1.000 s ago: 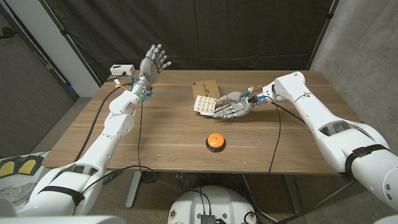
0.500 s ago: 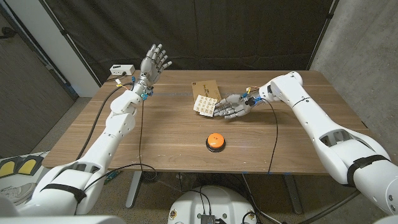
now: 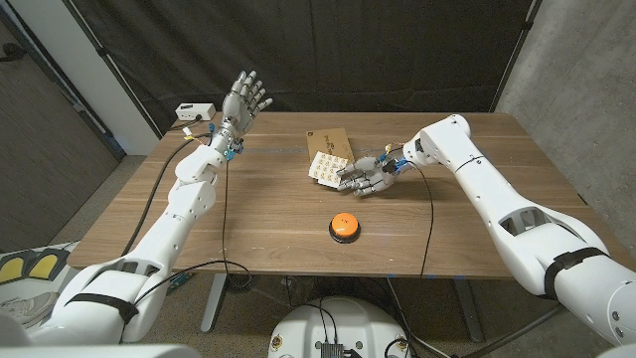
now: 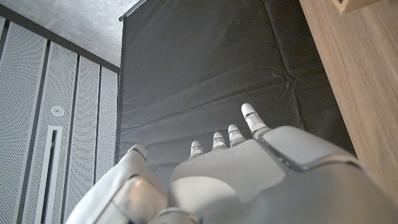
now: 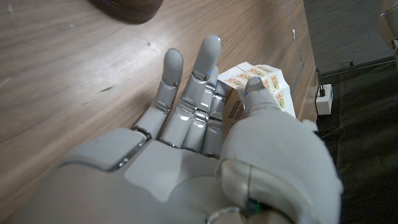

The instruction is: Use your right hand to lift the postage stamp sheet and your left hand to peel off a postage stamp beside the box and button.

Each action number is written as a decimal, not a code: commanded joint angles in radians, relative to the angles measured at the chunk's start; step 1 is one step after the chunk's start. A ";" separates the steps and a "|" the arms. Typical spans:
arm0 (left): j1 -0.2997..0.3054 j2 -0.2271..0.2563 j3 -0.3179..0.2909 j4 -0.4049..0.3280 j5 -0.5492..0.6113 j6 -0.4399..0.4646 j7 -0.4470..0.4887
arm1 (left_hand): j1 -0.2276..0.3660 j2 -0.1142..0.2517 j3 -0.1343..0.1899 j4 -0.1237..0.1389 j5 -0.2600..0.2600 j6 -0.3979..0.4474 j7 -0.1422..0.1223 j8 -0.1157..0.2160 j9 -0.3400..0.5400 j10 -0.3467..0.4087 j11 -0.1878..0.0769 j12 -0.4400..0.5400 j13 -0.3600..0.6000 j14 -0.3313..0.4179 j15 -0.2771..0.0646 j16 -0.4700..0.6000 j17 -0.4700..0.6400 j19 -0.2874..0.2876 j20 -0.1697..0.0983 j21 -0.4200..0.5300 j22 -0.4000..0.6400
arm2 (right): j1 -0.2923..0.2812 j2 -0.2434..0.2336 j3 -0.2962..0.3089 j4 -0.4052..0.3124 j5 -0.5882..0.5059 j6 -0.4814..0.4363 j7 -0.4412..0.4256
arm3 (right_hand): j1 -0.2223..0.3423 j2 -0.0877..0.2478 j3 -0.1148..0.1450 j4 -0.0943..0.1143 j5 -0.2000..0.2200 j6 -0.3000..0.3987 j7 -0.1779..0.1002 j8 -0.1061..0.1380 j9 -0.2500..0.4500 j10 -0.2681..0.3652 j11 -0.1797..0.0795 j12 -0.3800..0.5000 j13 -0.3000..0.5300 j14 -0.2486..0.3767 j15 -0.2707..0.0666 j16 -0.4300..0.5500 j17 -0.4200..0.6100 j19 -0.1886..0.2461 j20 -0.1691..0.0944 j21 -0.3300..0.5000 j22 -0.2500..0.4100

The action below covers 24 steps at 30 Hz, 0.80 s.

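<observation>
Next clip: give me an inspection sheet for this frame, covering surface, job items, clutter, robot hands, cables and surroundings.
Surface: wooden table, bare wood across the near part.
Job's things: postage stamp sheet tilted up at the right robot hand; brown box behind it; orange button nearer the robot, apart from both.
Clutter: small white device on the table's far left corner.
Robot hands: right robot hand holds the sheet's edge, thumb on the stamps in the right wrist view; left robot hand raised above the far left corner, fingers apart, holding nothing.
Cables: black cable along the right arm; another along the left arm.
Surroundings: black curtain behind the table; grey wall to the right.
</observation>
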 commanded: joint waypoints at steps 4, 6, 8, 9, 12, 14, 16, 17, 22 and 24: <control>0.002 -0.005 -0.010 0.020 -0.014 -0.005 -0.010 | 0.015 0.000 0.001 -0.006 0.007 -0.115 0.002 -0.002 0.004 -0.028 0.002 -0.003 0.001 0.004 -0.001 -0.001 0.002 -0.073 0.007 -0.001 0.003 | -0.059 0.143 0.116 -0.049 0.012 -0.112 -0.246 | 0.089 0.013 -0.017 -0.008 0.012 0.109 -0.037 0.016 0.006 0.131 -0.043 0.041 0.035 0.026 -0.032 0.100 0.062 0.014 -0.141 0.029 -0.049; 0.003 -0.004 -0.010 0.020 -0.014 -0.004 -0.009 | 0.015 0.000 0.001 -0.006 0.007 -0.115 0.002 -0.002 0.004 -0.028 0.002 -0.003 0.001 0.005 -0.001 -0.001 0.002 -0.073 0.007 -0.002 0.003 | -0.079 0.168 0.149 -0.064 0.016 -0.110 -0.285 | 0.120 0.020 -0.018 -0.010 0.013 0.144 -0.051 0.021 0.008 0.172 -0.065 0.057 0.052 0.028 -0.032 0.129 0.083 0.008 -0.145 0.044 -0.053; 0.005 -0.004 -0.012 0.018 -0.015 -0.001 -0.007 | 0.016 0.000 0.001 -0.006 0.007 -0.115 0.002 -0.001 0.004 -0.028 0.001 -0.003 0.001 0.005 -0.001 -0.001 0.002 -0.073 0.006 -0.002 0.003 | -0.092 0.184 0.178 -0.069 0.029 -0.101 -0.302 | 0.172 0.034 -0.014 -0.013 0.012 0.194 -0.070 0.032 0.012 0.242 -0.092 0.091 0.081 0.025 -0.032 0.173 0.121 -0.006 -0.144 0.051 -0.080; 0.006 -0.004 -0.012 0.018 -0.014 -0.002 -0.005 | 0.016 0.000 0.001 -0.007 0.007 -0.115 0.002 -0.001 0.004 -0.028 0.001 -0.003 0.001 0.005 0.000 -0.001 0.002 -0.073 0.006 -0.002 0.003 | -0.100 0.189 0.190 -0.072 0.035 -0.092 -0.309 | 0.190 0.042 -0.011 -0.014 0.011 0.207 -0.070 0.033 0.014 0.257 -0.101 0.100 0.092 0.026 -0.032 0.187 0.133 -0.011 -0.146 0.052 -0.090; 0.006 -0.002 -0.011 0.018 -0.013 0.002 -0.005 | 0.017 0.000 0.001 -0.007 0.007 -0.115 0.002 -0.002 0.004 -0.027 0.001 -0.003 0.001 0.005 0.000 -0.001 0.002 -0.071 0.007 -0.002 0.003 | -0.127 0.205 0.227 -0.083 0.054 -0.051 -0.324 | 0.241 0.060 -0.004 -0.016 0.002 0.252 -0.070 0.040 0.018 0.296 -0.102 0.131 0.129 0.012 -0.032 0.219 0.161 -0.036 -0.145 0.071 -0.099; 0.003 -0.002 -0.009 0.020 -0.012 0.007 -0.006 | 0.017 0.000 0.001 -0.007 0.007 -0.115 0.002 -0.002 0.004 -0.027 0.003 -0.003 0.001 0.005 0.000 -0.001 0.002 -0.071 0.007 -0.002 0.003 | -0.151 0.217 0.253 -0.093 0.067 -0.012 -0.335 | 0.260 0.063 -0.006 -0.012 -0.002 0.281 -0.066 0.043 0.021 0.317 -0.107 0.151 0.157 0.011 -0.032 0.242 0.182 -0.061 -0.142 0.095 -0.094; -0.001 -0.002 -0.005 0.023 -0.009 0.010 -0.007 | 0.018 0.000 0.001 -0.008 0.007 -0.115 0.002 -0.002 0.004 -0.027 0.002 -0.003 0.001 0.005 0.000 -0.001 0.002 -0.072 0.007 -0.002 0.003 | -0.169 0.224 0.272 -0.099 0.081 0.023 -0.340 | 0.269 0.062 -0.006 -0.011 0.002 0.293 -0.062 0.043 0.023 0.330 -0.108 0.165 0.177 0.011 -0.032 0.264 0.214 -0.078 -0.139 0.107 -0.100; -0.004 -0.003 -0.003 0.025 -0.008 0.011 -0.009 | 0.018 0.000 0.000 -0.008 0.007 -0.116 0.002 -0.002 0.004 -0.027 0.002 -0.003 0.001 0.005 0.000 -0.001 0.002 -0.071 0.006 -0.002 0.003 | -0.178 0.221 0.276 -0.103 0.087 0.052 -0.334 | 0.272 0.055 -0.006 -0.012 0.007 0.305 -0.056 0.044 0.024 0.339 -0.100 0.175 0.190 0.008 -0.031 0.274 0.234 -0.089 -0.131 0.114 -0.106; -0.016 -0.005 0.009 0.032 0.001 0.016 -0.012 | 0.019 0.000 0.000 -0.008 0.007 -0.116 0.003 -0.002 0.004 -0.027 0.002 -0.004 0.001 0.005 0.000 -0.002 0.002 -0.072 0.006 -0.003 0.003 | -0.221 0.212 0.296 -0.130 0.107 0.168 -0.330 | 0.251 0.043 -0.006 -0.001 0.025 0.325 -0.050 0.056 0.048 0.359 -0.107 0.208 0.233 0.000 -0.029 0.289 0.300 -0.120 -0.117 0.132 -0.131; -0.020 -0.005 0.014 0.033 0.004 0.018 -0.013 | 0.019 0.000 0.000 -0.009 0.007 -0.116 0.003 -0.002 0.004 -0.027 0.002 -0.003 0.001 0.005 0.001 -0.002 0.002 -0.072 0.006 -0.003 0.003 | -0.242 0.209 0.307 -0.140 0.116 0.233 -0.325 | 0.246 0.041 -0.003 0.000 0.034 0.327 -0.041 0.060 0.057 0.362 -0.108 0.218 0.246 -0.001 -0.029 0.291 0.317 -0.126 -0.111 0.136 -0.138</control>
